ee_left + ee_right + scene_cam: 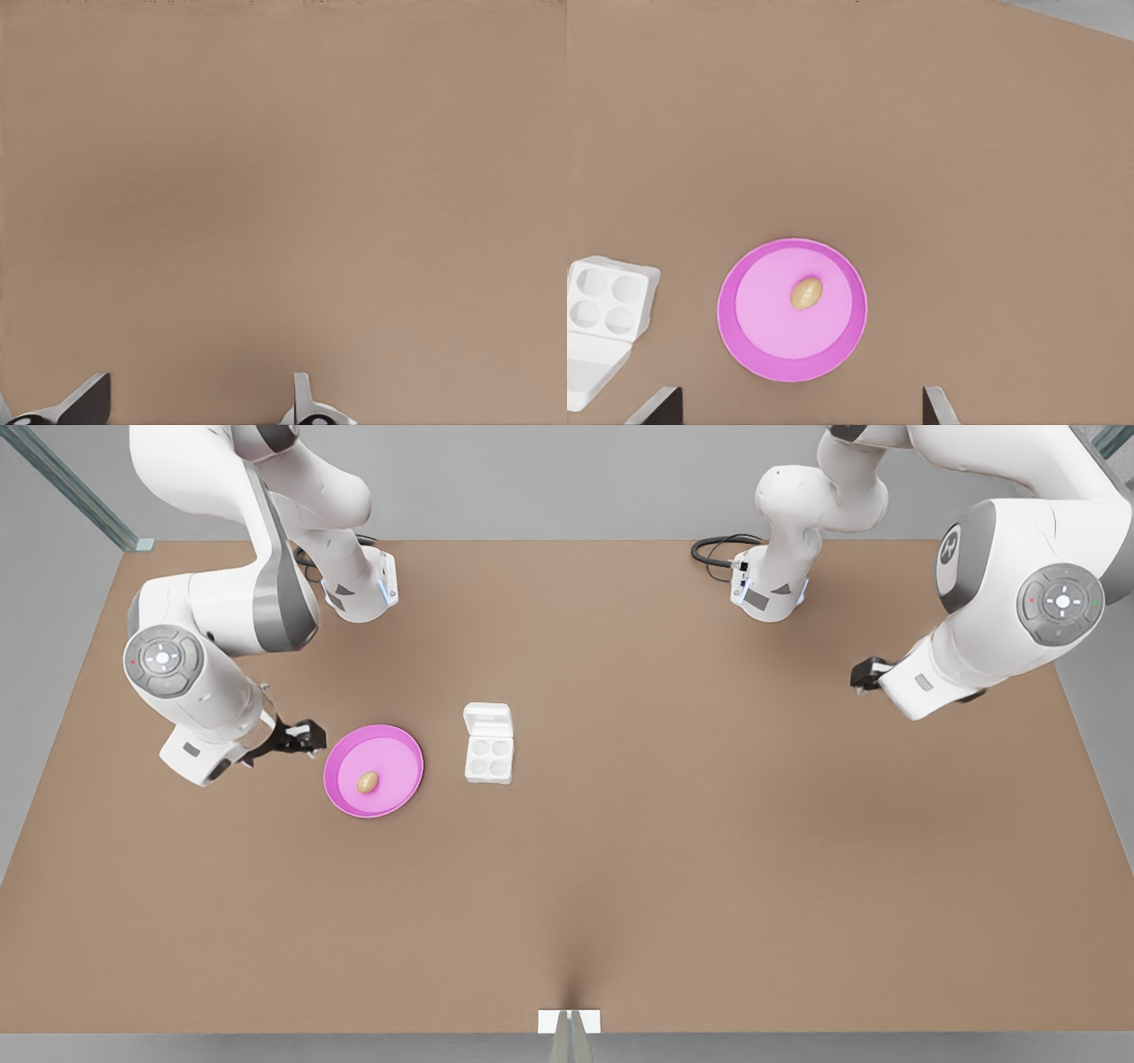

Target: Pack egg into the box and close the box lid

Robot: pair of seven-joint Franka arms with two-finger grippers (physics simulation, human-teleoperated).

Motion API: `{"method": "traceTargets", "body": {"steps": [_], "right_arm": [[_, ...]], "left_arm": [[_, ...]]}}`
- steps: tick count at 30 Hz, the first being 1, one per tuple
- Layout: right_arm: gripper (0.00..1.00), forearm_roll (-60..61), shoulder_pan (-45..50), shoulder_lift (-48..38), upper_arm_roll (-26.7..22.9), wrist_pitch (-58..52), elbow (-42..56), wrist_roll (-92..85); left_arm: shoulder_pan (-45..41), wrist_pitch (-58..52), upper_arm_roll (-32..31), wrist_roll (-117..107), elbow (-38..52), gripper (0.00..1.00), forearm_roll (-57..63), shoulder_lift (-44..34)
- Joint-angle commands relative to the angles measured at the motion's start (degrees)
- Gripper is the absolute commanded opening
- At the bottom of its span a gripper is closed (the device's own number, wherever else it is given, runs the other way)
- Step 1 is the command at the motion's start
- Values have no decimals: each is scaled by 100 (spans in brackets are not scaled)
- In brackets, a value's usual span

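Note:
The tan egg (368,781) (805,293) lies on a round pink plate (396,755) (769,347). To the front view's right of the plate stands the white box (489,759) (607,297), all its round cups empty. The box lid (488,718) (588,374) is folded back flat on the table. My right gripper (301,737) (800,391) hovers beside the plate's rim on the front view's left, open and holding nothing. My left gripper (865,675) (202,381) waits over bare table at the front view's far right, open and holding nothing.
The brown table (673,824) stretches wide around the plate and box. Both arm bases (361,589) (769,589) stand at the far edge, with a black cable (716,549) by one of them. A small white bracket (569,1021) sits at the near edge.

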Motion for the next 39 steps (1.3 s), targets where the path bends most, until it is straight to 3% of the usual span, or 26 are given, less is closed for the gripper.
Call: {"method": "traceTargets", "body": {"steps": [1,4,7,10,12,17,21,31,39], "right_arm": [[100,-2,-1,46,3,295,7,140],[100,-11,69,731,-6,-593,-99,176],[100,-230,51,1452,-6,-435,24,123],[100,-116,-142,1373,38,803,-933,386],[100,51,-388,538,47,2658,-2585,457],[100,306,-485,652,38,3608,-2850,571],[100,631,-432,916,38,5287,-3359,967],[100,526,-511,1382,21,5471,-3210,870],[100,517,-573,1163,21,5436,-3913,949]], "left_arm": [[1,328,1,250,2,100,41,-4],[1,328,1,250,2,100,41,-4],[1,319,1,250,-7,100,41,4],[1,319,1,250,-7,100,41,57],[1,319,1,250,-16,100,33,57],[1,302,1,250,-16,100,33,75],[1,301,1,250,-16,100,33,75],[-140,222,1,241,-16,100,33,75],[-166,214,1,241,-16,100,33,75]]}}
